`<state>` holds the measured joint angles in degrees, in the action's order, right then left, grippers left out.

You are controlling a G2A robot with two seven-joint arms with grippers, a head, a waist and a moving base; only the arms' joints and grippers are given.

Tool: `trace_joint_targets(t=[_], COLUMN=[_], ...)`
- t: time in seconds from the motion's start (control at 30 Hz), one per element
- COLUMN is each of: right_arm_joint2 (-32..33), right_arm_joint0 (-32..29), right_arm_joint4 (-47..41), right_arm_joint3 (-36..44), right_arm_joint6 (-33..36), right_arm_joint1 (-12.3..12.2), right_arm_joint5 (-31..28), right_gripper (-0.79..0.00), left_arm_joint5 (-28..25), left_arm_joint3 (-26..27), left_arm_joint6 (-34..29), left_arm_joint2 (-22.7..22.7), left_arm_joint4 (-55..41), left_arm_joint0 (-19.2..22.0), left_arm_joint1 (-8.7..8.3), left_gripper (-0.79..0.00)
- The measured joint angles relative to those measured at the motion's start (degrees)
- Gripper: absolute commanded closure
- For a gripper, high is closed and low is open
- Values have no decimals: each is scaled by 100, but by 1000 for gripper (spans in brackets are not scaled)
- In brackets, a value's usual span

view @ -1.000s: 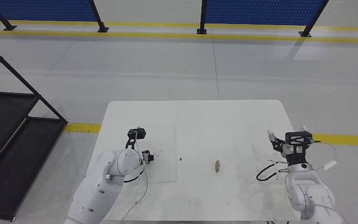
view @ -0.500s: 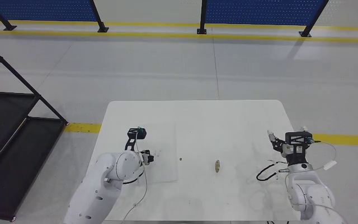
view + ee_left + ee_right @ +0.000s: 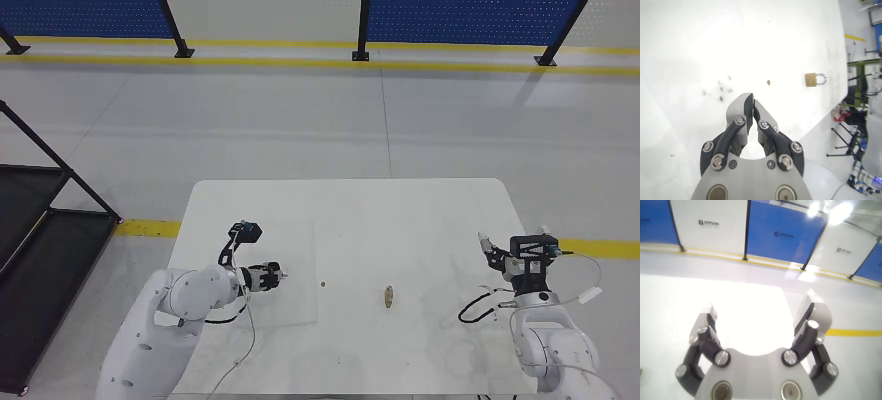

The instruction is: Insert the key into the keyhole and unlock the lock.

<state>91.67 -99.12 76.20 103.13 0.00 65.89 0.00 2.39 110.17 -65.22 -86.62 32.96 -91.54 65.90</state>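
A small brass padlock [image 3: 389, 296] with a silver shackle lies flat near the middle of the white table [image 3: 420, 220]; the left wrist view has the padlock [image 3: 811, 80] well ahead of my left gripper. My left gripper [image 3: 281, 272] hangs over the table's left part, pointing toward the lock. Its fingers [image 3: 748, 106] are shut, and a thin pale sliver, apparently the key, is pinched at the tips of the left gripper [image 3: 753, 97]. My right gripper [image 3: 514, 237] stands open by the table's right edge; the right gripper [image 3: 762, 300] has nothing between its fingers.
A tiny dark speck [image 3: 322, 285] lies on the table between the left gripper and the padlock; it is the brownish speck [image 3: 768, 82]. A black cable [image 3: 478, 305] loops near the right arm. A black rack [image 3: 40, 250] stands left of the table.
My left gripper has turned and shifted right, from pointing down at the table to pointing toward the padlock. The right arm and the padlock have not moved.
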Motion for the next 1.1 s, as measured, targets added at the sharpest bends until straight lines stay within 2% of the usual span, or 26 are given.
trace_joint_targets(t=[0.13, 0.27, 0.47, 0.57, 0.7, 0.87, 1.1], right_arm_joint2=[0, 0, 0, 0, 0, 0, 0], right_arm_joint0=[0, 0, 0, 0, 0, 0, 0], right_arm_joint4=[0, 0, 0, 0, 0, 0, 0], right_arm_joint3=[0, 0, 0, 0, 0, 0, 0], right_arm_joint6=[0, 0, 0, 0, 0, 0, 0], right_arm_joint1=[0, 0, 0, 0, 0, 0, 0], right_arm_joint5=[0, 0, 0, 0, 0, 0, 0], right_gripper=[-785, -785, -785, -785, -785, -785, -785], left_arm_joint5=[-973, -1731, -2473, -2604, -2534, -2501, -2511], left_arm_joint3=[-642, -1327, -2246, -2558, -2715, -2679, -2674], left_arm_joint6=[-182, -544, -1360, -1563, -1612, -1645, -1635], left_arm_joint2=[-413, -648, -678, -617, -448, -209, -201], left_arm_joint4=[-1364, -2511, -3956, -4357, -4730, -4805, -4797], left_arm_joint0=[113, 274, 623, 789, 913, 1068, 1074], left_arm_joint1=[-41, -86, -149, -182, -255, -379, -382], left_gripper=[0, 0, 0, 0, 0, 0, 0])
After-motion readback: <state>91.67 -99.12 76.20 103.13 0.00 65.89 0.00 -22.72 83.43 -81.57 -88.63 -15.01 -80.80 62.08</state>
